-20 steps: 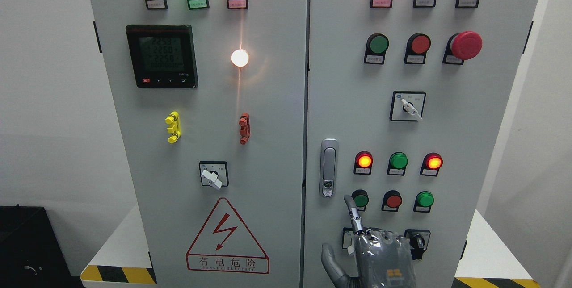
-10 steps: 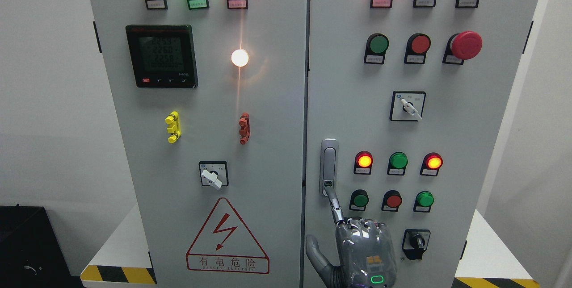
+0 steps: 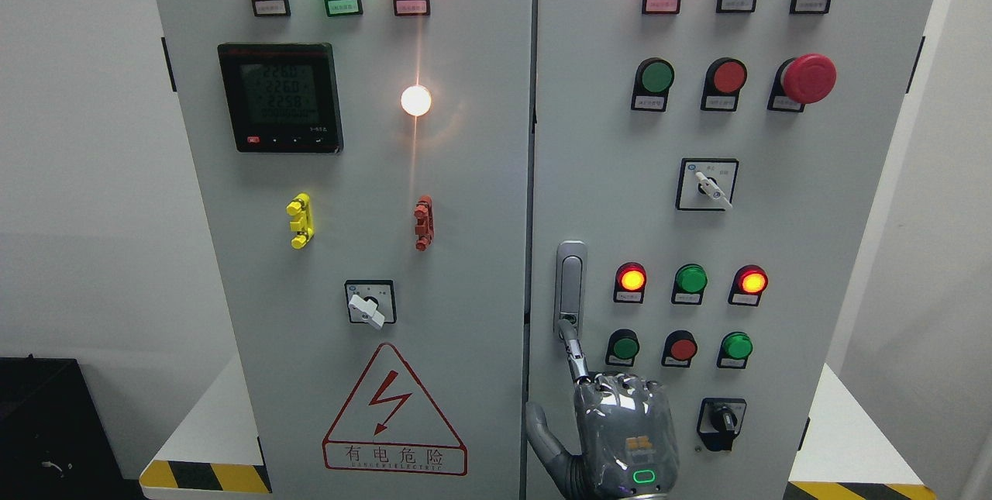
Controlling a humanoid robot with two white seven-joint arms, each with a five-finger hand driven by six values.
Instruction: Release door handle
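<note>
Door handle: the door handle (image 3: 571, 289) stands upright on the right-hand cabinet door (image 3: 837, 252), at 12 o'clock from the right hand (image 3: 612, 434).
Fingers: one finger is stretched up, its tip at the handle's lower button; the others are curled into the palm, the thumb out at 9 o'clock, holding nothing.
Doing it well: press squarely on the button, without sliding toward the green button (image 3: 623, 346) at 3 o'clock.
Left hand: out of view.
</note>
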